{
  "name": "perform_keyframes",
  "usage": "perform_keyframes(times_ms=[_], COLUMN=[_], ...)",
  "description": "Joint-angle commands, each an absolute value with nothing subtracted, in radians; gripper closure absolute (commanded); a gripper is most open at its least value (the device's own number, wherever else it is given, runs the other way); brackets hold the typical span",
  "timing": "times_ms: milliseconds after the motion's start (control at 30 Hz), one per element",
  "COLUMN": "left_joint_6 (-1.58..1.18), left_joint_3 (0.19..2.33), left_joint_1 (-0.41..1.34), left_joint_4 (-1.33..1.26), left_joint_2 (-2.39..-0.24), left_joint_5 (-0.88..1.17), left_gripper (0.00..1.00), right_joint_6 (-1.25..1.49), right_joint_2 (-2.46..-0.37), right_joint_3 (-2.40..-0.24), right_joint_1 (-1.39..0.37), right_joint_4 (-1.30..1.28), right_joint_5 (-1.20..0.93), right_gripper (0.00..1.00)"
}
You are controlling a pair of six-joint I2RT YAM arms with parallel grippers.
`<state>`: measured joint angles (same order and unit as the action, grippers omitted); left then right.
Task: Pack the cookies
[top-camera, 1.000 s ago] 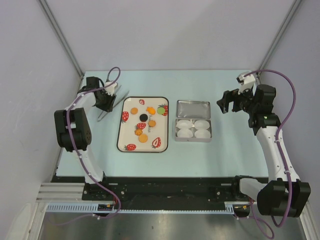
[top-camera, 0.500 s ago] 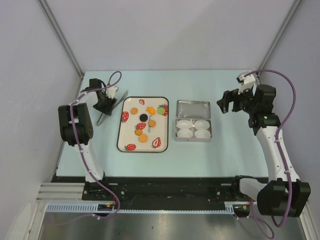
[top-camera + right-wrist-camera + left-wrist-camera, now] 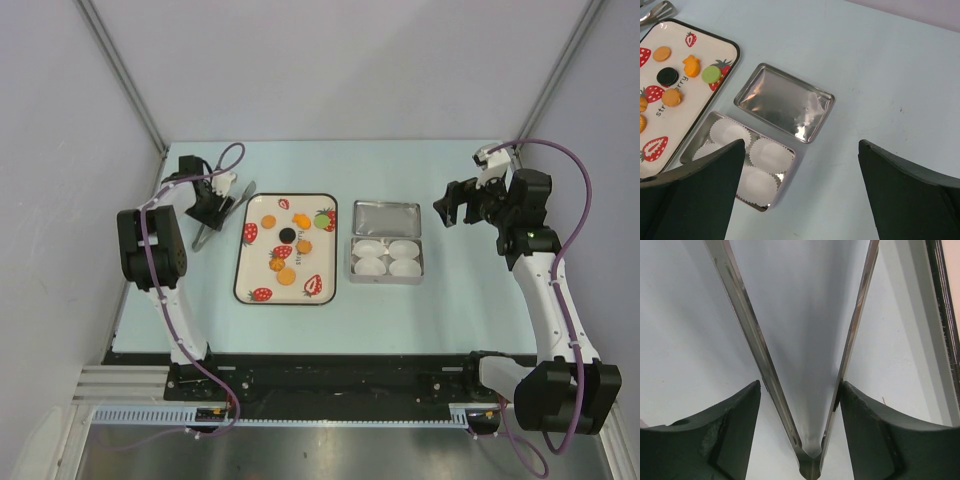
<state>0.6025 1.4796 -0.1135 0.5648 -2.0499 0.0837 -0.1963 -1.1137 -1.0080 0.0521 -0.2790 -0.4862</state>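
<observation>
Seven cookies (image 3: 287,235) lay flat on the tray (image 3: 252,268). Left of it, the left tool (image 3: 799,386) pinched tongs (image 3: 744,325); the right tool (image 3: 801,142) spread wide.

The left tool (image 3: 800,385) is spreading its dark fingers (image 3: 725,425) wider while they press the outer sides of the thin silver metal tongs (image 3: 747,335); the tongs' two arms are opening into a broader V over the pale blue desk (image 3: 400,320); the left arm's black elbow block (image 3: 150,245) is staying still.

The tray (image 3: 710,47) bears partly covered lettering reading "str" and "rry"
</observation>
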Motion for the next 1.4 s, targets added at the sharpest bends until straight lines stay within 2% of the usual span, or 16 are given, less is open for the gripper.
perform_keyframes(times_ms=[0,800,1367], left_joint_6=[0.641,0.669,0.663], left_joint_3=[1.496,1.571,1.571], left_joint_1=[-0.118,-0.117,-0.117], left_joint_4=[0.588,0.71,0.747], left_joint_2=[-2.089,-2.152,-2.137], left_joint_5=[0.055,0.095,0.132], left_gripper=[0.3,0.29,0.45], right_joint_6=[-0.209,-0.209,-0.21], right_joint_2=[-1.097,-1.089,-1.08], right_joint_3=[-1.008,-1.008,-1.009], right_joint_1=[0.046,0.046,0.046], right_joint_4=[-0.259,-0.259,-0.259], right_joint_5=[-0.486,-0.483,-0.482], right_gripper=[0.0,0.0,0.0])
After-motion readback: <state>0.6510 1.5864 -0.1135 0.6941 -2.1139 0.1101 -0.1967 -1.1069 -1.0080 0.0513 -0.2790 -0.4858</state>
